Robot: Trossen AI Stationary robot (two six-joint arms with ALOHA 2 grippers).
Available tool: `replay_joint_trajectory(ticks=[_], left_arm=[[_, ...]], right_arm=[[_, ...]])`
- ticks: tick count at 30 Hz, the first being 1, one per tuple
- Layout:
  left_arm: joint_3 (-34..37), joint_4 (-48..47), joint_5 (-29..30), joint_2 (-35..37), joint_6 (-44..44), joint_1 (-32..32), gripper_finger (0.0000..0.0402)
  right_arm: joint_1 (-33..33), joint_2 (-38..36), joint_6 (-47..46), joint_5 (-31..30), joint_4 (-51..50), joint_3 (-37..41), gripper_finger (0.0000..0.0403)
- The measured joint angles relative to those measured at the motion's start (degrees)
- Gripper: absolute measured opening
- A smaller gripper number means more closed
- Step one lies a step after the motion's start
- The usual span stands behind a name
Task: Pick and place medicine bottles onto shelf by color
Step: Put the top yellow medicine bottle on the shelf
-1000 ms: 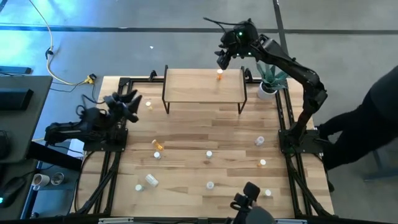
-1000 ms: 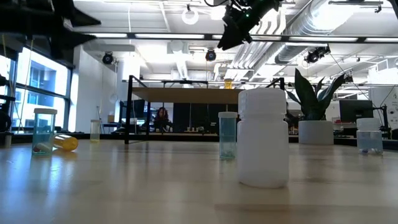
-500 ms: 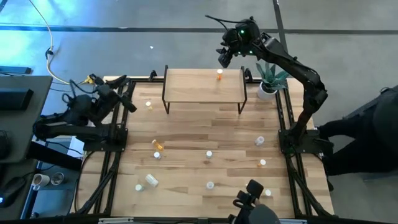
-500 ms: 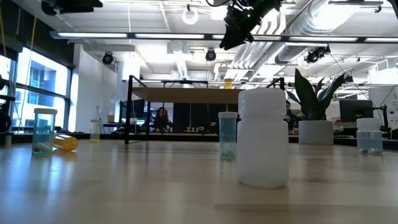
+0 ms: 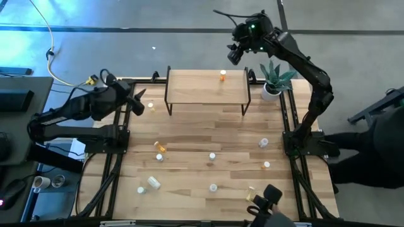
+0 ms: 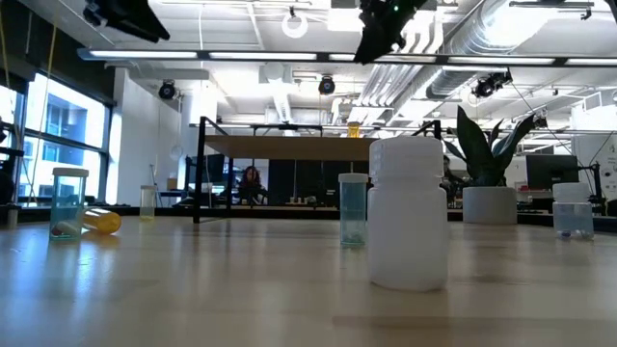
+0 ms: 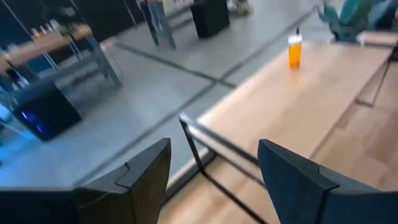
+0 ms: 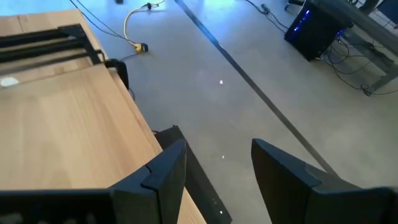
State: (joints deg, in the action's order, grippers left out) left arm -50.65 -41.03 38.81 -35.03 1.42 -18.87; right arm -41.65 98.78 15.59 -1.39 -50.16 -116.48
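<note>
The light-wood shelf stands at the table's far middle, and one orange bottle stands on its far right part. The orange bottle also shows in the left wrist view. Several small white, clear and orange bottles lie or stand on the table, among them a white one, an orange one on its side and a white one close to the low camera. My left gripper is open and empty, left of the shelf. My right gripper is open and empty, high beyond the shelf's far right corner.
A potted green plant stands at the far right corner, beside the shelf. A person is at the table's right side. Black frame rails run along the table's left and right edges. A dark device sits at the near edge.
My right gripper has drawn back from over the orange bottle, up and toward the table's far right. My left arm has risen and swung, so its gripper now points toward the shelf's left end. Both stay open. The bottles have not moved.
</note>
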Motion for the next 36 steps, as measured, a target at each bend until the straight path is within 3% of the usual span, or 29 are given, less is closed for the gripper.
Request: replay_joint_trajectory(ticks=[6, 12, 28, 36], left_arm=[[-0.03, -7.12, -12.41, -1.96, 2.33, -9.12, 0.0231], [-0.03, -9.31, -22.51, -5.35, 0.10, -16.85, 0.0231], [-0.03, -12.97, -44.24, -19.23, -20.22, -31.46, 0.0230], [2.95, -12.80, -46.73, -24.06, -24.35, -37.27, 0.0209]], right_arm=[[0.00, -0.02, -0.54, 0.07, -5.13, -6.67, 0.0174], [0.00, -0.02, -0.54, 0.07, -6.64, -8.55, 0.0174], [0.00, 0.00, -0.26, 0.09, -9.65, -8.55, 0.0174], [0.00, 0.00, -0.13, 0.10, -9.82, -8.55, 0.0174]])
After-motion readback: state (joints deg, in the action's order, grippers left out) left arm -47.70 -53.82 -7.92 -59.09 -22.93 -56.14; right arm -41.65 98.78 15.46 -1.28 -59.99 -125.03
